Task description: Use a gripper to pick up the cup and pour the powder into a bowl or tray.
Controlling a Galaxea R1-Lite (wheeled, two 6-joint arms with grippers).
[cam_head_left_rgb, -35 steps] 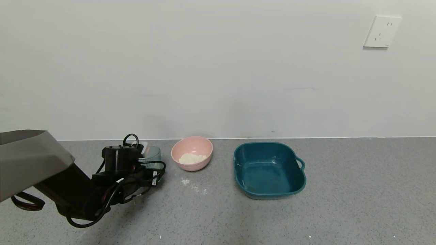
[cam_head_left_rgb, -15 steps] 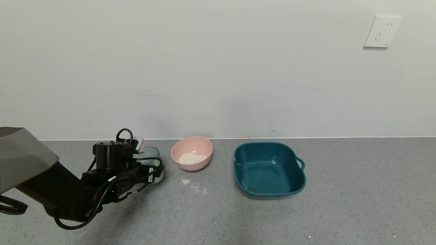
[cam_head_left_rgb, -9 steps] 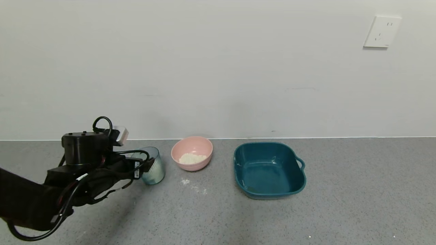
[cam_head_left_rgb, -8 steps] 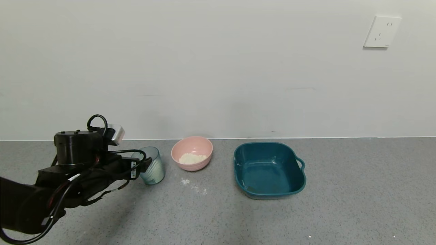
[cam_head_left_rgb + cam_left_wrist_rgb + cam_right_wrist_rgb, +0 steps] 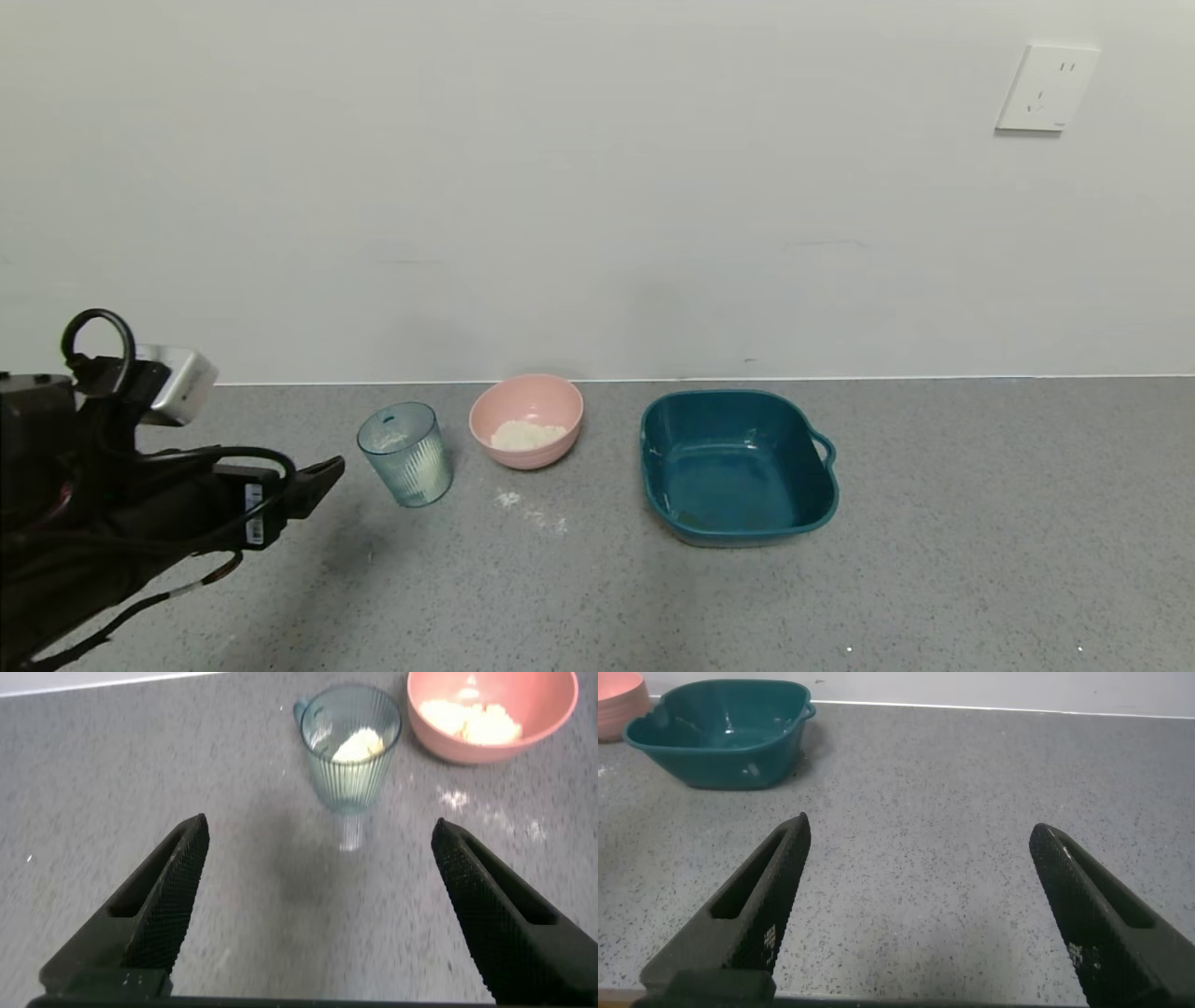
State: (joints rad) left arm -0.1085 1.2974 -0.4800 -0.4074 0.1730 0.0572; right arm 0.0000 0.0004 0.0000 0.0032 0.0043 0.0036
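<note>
The ribbed pale blue-green cup (image 5: 405,455) stands upright on the grey counter, left of the pink bowl (image 5: 527,420). The cup also shows in the left wrist view (image 5: 350,749), with white residue inside. White powder (image 5: 527,434) lies in the pink bowl (image 5: 490,711). My left gripper (image 5: 322,474) is open and empty, to the left of the cup and apart from it; in its wrist view (image 5: 318,831) the cup stands beyond the fingertips. My right gripper (image 5: 920,831) is open and empty, out of the head view.
A dark teal square tray (image 5: 736,465) with a handle stands right of the bowl, also in the right wrist view (image 5: 719,730). Spilled powder specks (image 5: 530,512) lie on the counter in front of the bowl. A wall stands close behind.
My left gripper has let go of the cup and drawn back to the left. The cup stays standing on the counter.
</note>
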